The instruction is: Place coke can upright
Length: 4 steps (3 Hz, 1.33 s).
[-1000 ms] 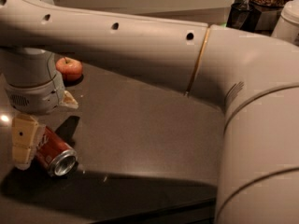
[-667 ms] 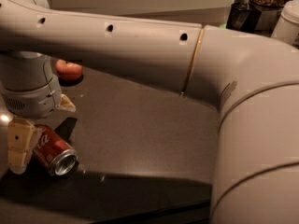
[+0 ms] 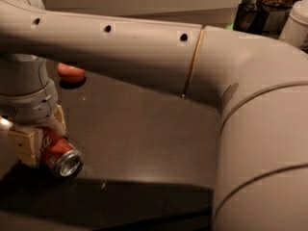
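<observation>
The coke can [image 3: 58, 154] is red with a silver end. It lies on its side on the dark table [image 3: 144, 143] at the left, its silver end facing the front right. My gripper [image 3: 43, 136] hangs from the grey wrist straight over the can. Its cream fingers [image 3: 25, 146] stand on either side of the can and are closing on it. The can's far end is hidden behind the fingers. My thick arm crosses the top of the view.
A red apple [image 3: 70, 72] lies on the table behind the gripper, partly hidden by the arm. Dark containers [image 3: 250, 16] and a white jar [image 3: 296, 25] stand at the back right. The table's front edge runs along the bottom.
The gripper has come down and a little left over the can, and its fingers are now closing on the can's sides. The can has barely shifted.
</observation>
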### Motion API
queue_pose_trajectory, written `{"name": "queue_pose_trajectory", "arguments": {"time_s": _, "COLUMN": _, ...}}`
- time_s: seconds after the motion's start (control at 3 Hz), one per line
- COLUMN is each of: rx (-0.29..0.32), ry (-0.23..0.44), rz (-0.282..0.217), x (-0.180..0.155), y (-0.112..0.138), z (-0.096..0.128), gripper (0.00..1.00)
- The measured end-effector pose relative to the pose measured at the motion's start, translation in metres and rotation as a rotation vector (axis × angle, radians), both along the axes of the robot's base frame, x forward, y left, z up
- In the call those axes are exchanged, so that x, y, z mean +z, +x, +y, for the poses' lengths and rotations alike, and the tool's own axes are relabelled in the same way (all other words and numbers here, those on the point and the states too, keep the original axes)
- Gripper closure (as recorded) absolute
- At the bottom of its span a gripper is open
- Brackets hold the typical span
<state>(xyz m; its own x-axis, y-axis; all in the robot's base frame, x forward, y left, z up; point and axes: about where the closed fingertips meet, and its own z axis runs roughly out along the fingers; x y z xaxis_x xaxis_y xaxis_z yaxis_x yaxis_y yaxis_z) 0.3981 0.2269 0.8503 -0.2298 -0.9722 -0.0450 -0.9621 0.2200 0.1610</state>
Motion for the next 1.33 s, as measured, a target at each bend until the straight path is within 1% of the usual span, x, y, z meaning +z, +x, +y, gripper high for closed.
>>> {"name": "queue_pose_trajectory", "arguments": {"time_s": 0.33, "rx": 0.006, "ry": 0.016, "rz": 0.001, "x": 0.006, "y": -0.002, "z": 0.001, "gripper": 0.67}}
{"name": "queue_pose_trajectory", "arguments": {"time_s": 0.67, "rx": 0.011, "ry": 0.085, "rz": -0.011, "x": 0.028, "y": 0.013, "z": -0.014, "gripper": 0.97}}
{"name": "queue_pose_trajectory", "arguments": {"time_s": 1.0, "rx": 0.023, "ry": 0.192, "rz": -0.019, "x": 0.044, "y": 0.028, "z": -0.037, "gripper": 1.0}}
{"name": "queue_pose_trajectory", "arguments": {"time_s": 1.33, "rx": 0.045, "ry": 0.329, "rz": -0.031, "x": 0.061, "y": 0.035, "z": -0.058, "gripper": 1.0}}
